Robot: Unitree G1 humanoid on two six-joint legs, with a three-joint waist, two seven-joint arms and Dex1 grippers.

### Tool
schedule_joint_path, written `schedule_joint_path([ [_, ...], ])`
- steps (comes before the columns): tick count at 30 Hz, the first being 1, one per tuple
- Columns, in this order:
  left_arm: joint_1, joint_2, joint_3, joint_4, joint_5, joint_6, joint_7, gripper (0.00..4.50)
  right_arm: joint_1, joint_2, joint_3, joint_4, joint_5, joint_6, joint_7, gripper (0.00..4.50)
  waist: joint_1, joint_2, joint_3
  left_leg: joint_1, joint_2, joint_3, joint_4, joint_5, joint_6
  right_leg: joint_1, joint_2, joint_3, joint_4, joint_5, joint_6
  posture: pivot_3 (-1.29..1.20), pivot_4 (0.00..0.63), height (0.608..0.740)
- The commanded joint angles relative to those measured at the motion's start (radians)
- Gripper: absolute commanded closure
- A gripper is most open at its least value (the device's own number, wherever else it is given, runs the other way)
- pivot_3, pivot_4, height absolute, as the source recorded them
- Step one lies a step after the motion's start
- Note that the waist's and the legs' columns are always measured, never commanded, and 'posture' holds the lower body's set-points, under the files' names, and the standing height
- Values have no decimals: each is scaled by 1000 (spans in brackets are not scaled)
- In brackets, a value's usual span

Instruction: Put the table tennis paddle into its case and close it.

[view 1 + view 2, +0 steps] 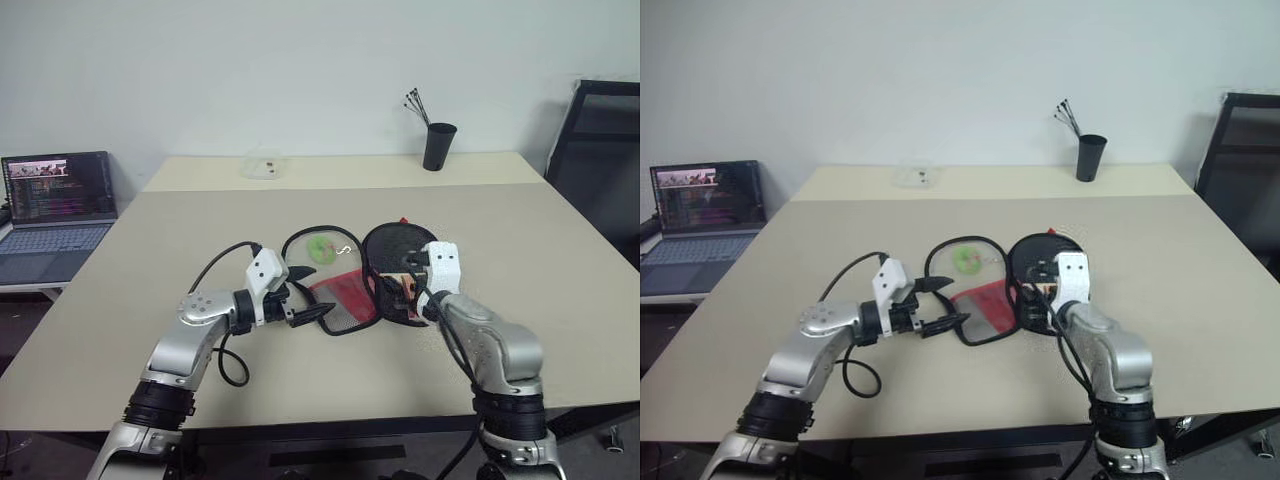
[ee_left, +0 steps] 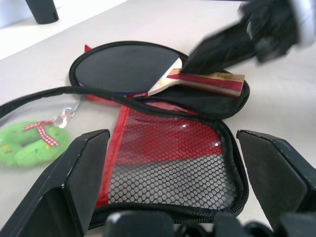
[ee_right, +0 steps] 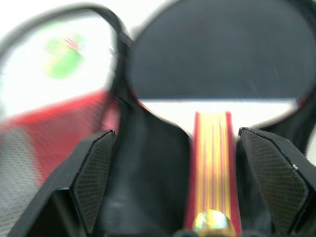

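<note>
The case (image 1: pixel 345 300) lies unzipped and spread flat on the table, its red mesh flap (image 2: pixel 168 158) folded out to the left. The table tennis paddle (image 2: pixel 123 66) rests in the case's right half, black face away from me and striped wooden handle (image 3: pixel 212 158) towards me. My left gripper (image 1: pixel 305 308) is open at the flap's near left edge, which lies between its fingers (image 2: pixel 81 168). My right gripper (image 1: pixel 405 290) is open just above the handle, not touching it, with nothing in its fingers (image 3: pixel 94 168).
A green ring-shaped toy (image 1: pixel 322 249) with a small hook lies within the flap's black rim, just behind the red mesh. At the table's far side stand a black cup of pens (image 1: pixel 438 146) and a clear box (image 1: pixel 265 165). A laptop (image 1: pixel 55 215) sits left, a black chair (image 1: pixel 600 150) right.
</note>
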Motion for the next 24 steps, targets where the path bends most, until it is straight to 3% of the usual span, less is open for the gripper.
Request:
schedule_joint_path([
  [1,16,41,57,-4,-9,-3,0,0,7,-150,-11,-176,131,44,194,31,0,0,0,0,0,0,0,0,0,0,0,0,0,0,0,0,150,740],
  [6,41,64,66,36,-5,8,-8,0,-14,-366,-87,-217,248,51,370,31,2,0,0,0,0,0,0,0,0,1,0,-1,-1,0,0,0,150,740],
  [10,39,79,69,62,7,8,-14,0,-41,-461,-141,-201,310,47,437,31,4,-1,0,0,0,0,0,0,0,0,0,-1,-1,0,0,0,150,740],
  [11,26,79,74,87,9,11,-8,172,-42,-486,-151,-200,326,42,459,10,4,-1,0,0,0,0,0,0,0,0,0,-1,-1,0,0,0,150,740],
  [16,-48,81,37,223,69,-2,-9,1592,-33,-571,-164,-220,400,11,554,0,5,-1,0,0,-1,1,0,0,0,1,0,-1,-2,0,0,0,150,740],
  [23,-143,62,-10,374,139,-48,-23,4355,-16,-603,-147,-218,409,-30,560,0,5,-2,0,-1,-1,1,-1,0,0,1,0,-2,-6,1,1,0,150,740],
  [24,-159,51,-13,402,148,-59,-15,4475,-12,-604,-149,-220,409,-33,557,0,5,-2,0,-1,-1,1,-1,0,0,1,0,-1,-6,1,1,0,150,740],
])
